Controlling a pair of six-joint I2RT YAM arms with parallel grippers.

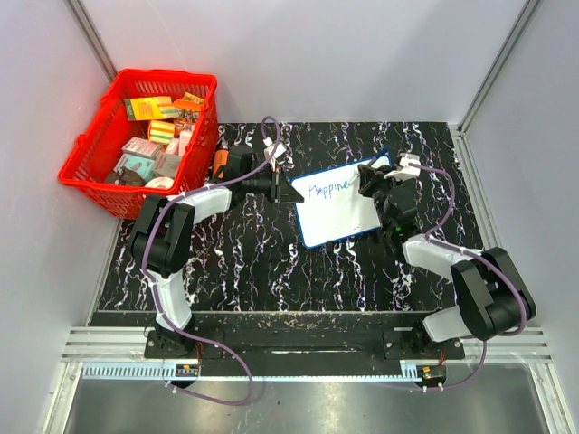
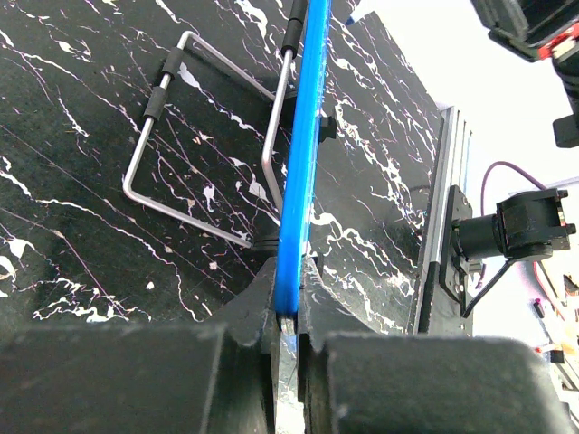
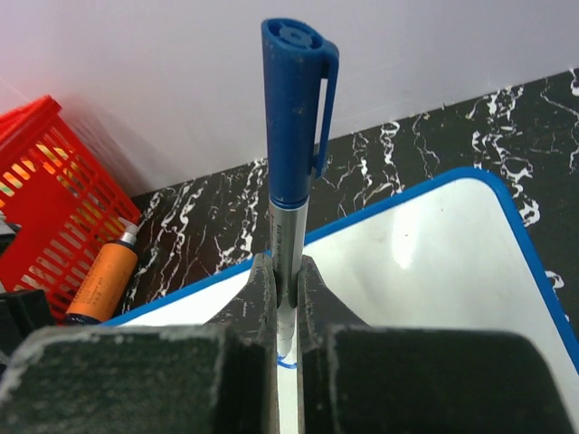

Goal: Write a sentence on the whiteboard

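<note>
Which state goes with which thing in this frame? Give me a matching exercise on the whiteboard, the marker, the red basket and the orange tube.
Things:
1. whiteboard
2. marker
3. red basket
4. orange tube

States:
A. gripped in the right hand, blue cap on its upper end
B. at the far left, filled with small packs
C. pinched by its blue rim in the left hand
D. lying just beside the basket

Pairs: 1-C, 2-A, 3-B, 4-D
</note>
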